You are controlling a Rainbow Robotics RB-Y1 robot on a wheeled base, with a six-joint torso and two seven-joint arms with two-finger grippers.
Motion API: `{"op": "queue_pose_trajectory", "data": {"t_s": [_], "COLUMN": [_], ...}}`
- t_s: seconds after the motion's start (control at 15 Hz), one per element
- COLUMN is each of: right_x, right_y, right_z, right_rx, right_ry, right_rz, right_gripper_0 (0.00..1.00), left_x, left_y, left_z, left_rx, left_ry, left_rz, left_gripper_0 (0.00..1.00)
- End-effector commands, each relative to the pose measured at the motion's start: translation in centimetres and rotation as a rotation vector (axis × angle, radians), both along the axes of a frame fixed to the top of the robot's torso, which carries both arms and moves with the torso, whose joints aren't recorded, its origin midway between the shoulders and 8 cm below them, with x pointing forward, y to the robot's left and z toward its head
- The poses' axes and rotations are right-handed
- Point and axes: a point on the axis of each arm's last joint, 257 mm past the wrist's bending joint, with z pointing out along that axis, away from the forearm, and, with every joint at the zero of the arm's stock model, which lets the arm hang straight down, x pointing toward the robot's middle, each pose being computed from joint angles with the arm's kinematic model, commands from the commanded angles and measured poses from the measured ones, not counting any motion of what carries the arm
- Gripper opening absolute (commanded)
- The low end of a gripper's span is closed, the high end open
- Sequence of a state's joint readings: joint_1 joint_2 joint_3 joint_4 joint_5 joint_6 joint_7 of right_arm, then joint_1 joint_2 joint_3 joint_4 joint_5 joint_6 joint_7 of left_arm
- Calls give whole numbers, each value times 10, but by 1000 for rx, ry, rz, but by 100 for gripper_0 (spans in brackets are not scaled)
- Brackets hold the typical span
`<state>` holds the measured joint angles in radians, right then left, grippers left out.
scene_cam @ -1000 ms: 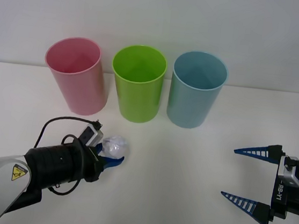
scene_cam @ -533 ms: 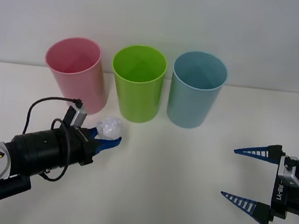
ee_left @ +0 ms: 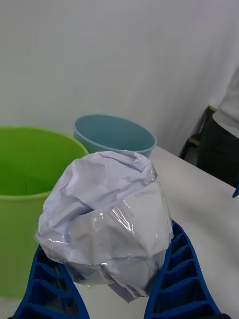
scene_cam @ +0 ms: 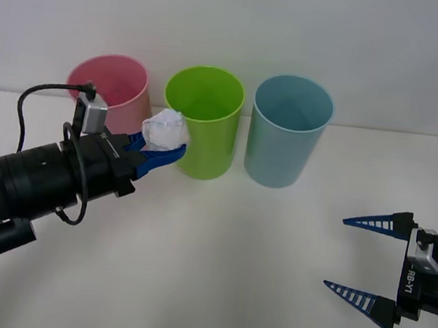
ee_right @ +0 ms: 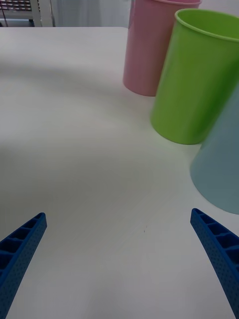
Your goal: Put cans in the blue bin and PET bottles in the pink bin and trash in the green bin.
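My left gripper (scene_cam: 160, 148) is shut on the trash (scene_cam: 165, 132), a whitish crumpled ball of wrap, held in the air just left of the green bin (scene_cam: 202, 121) near its rim. In the left wrist view the trash (ee_left: 107, 224) sits between the blue fingers (ee_left: 177, 279), with the green bin (ee_left: 30, 199) and the blue bin (ee_left: 114, 134) behind it. The pink bin (scene_cam: 120, 89) stands at the left of the row, partly behind the left arm; the blue bin (scene_cam: 288, 131) stands at the right. My right gripper (scene_cam: 366, 258) rests open at the table's right.
The three bins stand in a row at the back of the white table (scene_cam: 232, 253). The right wrist view looks past open fingers (ee_right: 214, 249) toward the pink bin (ee_right: 152, 47), green bin (ee_right: 199, 79) and blue bin (ee_right: 224, 164).
The left gripper has lifted the trash off the table and carried it up and back toward the green bin's rim. The right arm has stayed still.
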<state>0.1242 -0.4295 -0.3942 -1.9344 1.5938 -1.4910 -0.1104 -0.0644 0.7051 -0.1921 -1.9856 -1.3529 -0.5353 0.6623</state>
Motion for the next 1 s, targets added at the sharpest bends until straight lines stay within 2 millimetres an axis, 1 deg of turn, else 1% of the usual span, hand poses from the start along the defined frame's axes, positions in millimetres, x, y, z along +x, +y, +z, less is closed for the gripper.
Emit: {"op": "queue_pose_trajectory", "data": {"t_s": [0.07,0.13,0.2,0.4,0.6,0.67,0.8,0.93,1.0], "right_x": [0,0,0,0,0,0,0,0,0], "right_y": [0,0,0,0,0,0,0,0,0], "right_z": [0,0,0,0,0,0,0,0,0], "right_rx": [0,0,0,0,0,0,0,0,0], "right_ry": [0,0,0,0,0,0,0,0,0], "right_rz": [0,0,0,0,0,0,0,0,0], "right_gripper_0": [100,100,100,100,100,100,100,100,100], "left_x": [10,16,21,35,41,41,48,64,79], "left_y": [-4,-6,-7,-2,-2,-4,-11,-17,-24], "left_z": [36,53,66,102,126,131,124,114,111], "left_rx": [-51,-93,-119,-191,-207,-193,-139,-89,-69], "left_ry": [-69,-85,-98,-141,-187,-200,-183,-114,-80], "left_rz": [35,53,61,104,113,104,79,52,45], "left_gripper_0": [0,0,0,0,0,0,0,0,0]}}
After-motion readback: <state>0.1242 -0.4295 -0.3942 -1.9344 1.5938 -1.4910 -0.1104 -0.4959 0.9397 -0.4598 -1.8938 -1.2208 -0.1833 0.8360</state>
